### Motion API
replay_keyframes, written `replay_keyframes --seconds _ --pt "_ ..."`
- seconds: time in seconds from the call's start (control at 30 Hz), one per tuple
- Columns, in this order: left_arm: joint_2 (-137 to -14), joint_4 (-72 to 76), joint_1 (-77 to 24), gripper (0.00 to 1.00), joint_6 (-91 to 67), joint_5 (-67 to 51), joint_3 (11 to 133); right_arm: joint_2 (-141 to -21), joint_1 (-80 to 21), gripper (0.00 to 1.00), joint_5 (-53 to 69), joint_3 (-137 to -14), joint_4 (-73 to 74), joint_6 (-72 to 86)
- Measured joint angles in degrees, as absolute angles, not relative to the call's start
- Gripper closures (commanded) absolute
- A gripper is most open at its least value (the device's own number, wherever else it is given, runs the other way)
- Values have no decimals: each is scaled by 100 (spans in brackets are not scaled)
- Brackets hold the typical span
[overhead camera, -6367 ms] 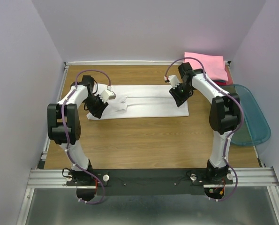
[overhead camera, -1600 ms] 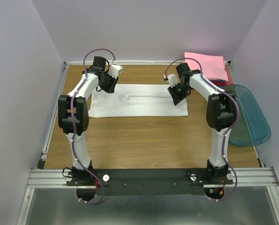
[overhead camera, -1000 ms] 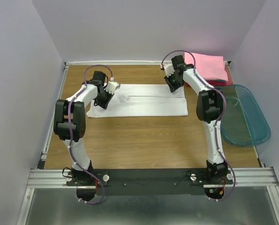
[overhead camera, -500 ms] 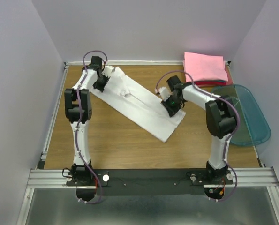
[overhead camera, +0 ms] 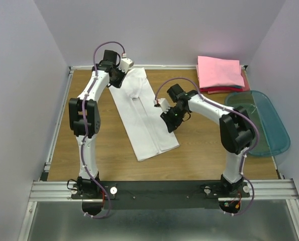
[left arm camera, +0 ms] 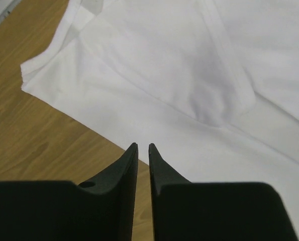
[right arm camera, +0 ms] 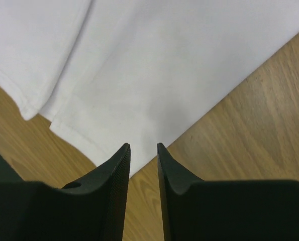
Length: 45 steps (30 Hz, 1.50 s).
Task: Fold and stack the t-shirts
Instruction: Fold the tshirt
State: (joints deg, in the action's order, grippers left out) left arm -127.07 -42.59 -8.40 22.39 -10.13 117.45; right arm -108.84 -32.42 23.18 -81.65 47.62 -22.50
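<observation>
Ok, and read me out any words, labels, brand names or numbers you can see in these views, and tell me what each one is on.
None: no readable text in any view.
The white t-shirt: plain fabric, no print or tag showing, in the wrist views too.
The pink folded stack: no print visible.
The teal tray: no marking visible.

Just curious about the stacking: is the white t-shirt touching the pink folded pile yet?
Apart. The top view shows the white t-shirt lying mid-table, with bare wood between it and the pink folded pile.
</observation>
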Motion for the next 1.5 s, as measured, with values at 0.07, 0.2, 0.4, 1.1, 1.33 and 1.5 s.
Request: replay_keyframes --seconds 0.07,0.2,0.4,1.1,1.33,1.5 --pt "-12575 -4209 -819 79 2187 -1122 11452 -11137 -3249 65 2237 -8235 4646 -2226" --pt "-12626 -4178 -797 80 2093 -1269 10853 -11526 -3256 66 2163 -8235 4495 -2169" --pt "-12962 -4132 -943 80 2001 -1378 10766 -11493 -3253 67 2237 -8040 4222 -1990" --pt "-13841 -4101 -1684 57 1743 -2093 12195 -10652 -3691 61 3225 -7008 3522 -1114" --pt "-11034 -3638 -989 52 2458 -2484 9861 -10307 -3242 60 2788 -7489 3627 -1179" --pt "-9476 -3439 -947 58 3358 -2593 8525 -10820 -3245 61 2342 -7929 3632 -1201"
